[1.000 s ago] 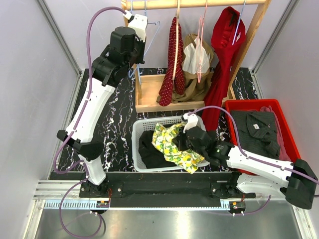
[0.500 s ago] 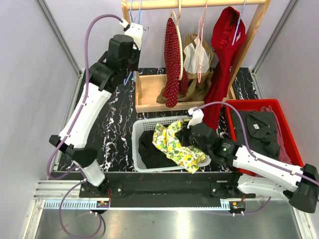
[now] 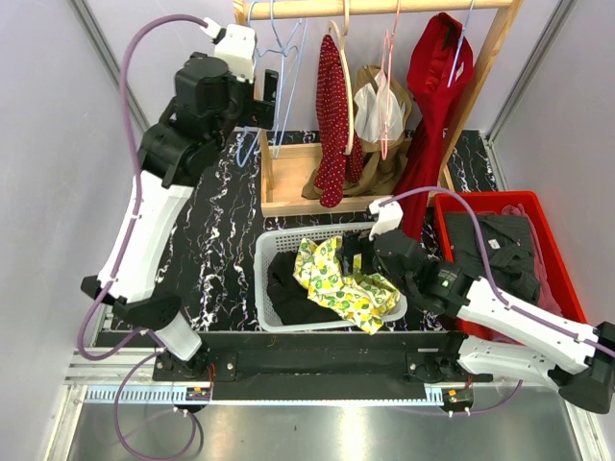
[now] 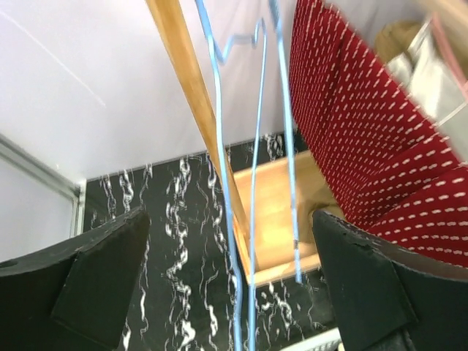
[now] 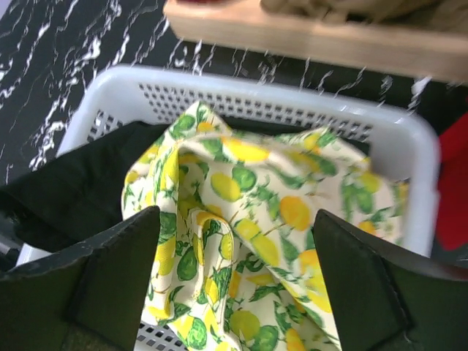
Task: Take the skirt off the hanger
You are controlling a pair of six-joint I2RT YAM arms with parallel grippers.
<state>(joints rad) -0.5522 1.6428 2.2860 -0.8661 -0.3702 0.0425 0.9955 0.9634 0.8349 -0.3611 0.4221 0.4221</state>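
The skirt (image 3: 341,283), white with a yellow lemon and green leaf print, lies crumpled in the white basket (image 3: 264,252) on top of a black garment. My right gripper (image 3: 352,255) hovers open just above it; in the right wrist view the skirt (image 5: 248,219) lies between and below the spread fingers (image 5: 110,270), apart from them. The bare blue wire hanger (image 3: 273,58) hangs on the wooden rail (image 3: 384,8) at its left end. My left gripper (image 3: 271,94) stands open beside it; the hanger wires (image 4: 256,183) run between the wide fingers (image 4: 365,285), untouched.
On the rail hang a red dotted garment (image 3: 332,115), a tan one (image 3: 382,144) and a red dress (image 3: 437,86). A wooden base tray (image 3: 288,187) sits under them. A red bin (image 3: 485,201) with a dark shirt (image 3: 495,252) stands at the right.
Both grippers have opened. The left arm rose to the rail and let go of the blue hanger there. The right one released the skirt, which settled in the basket.
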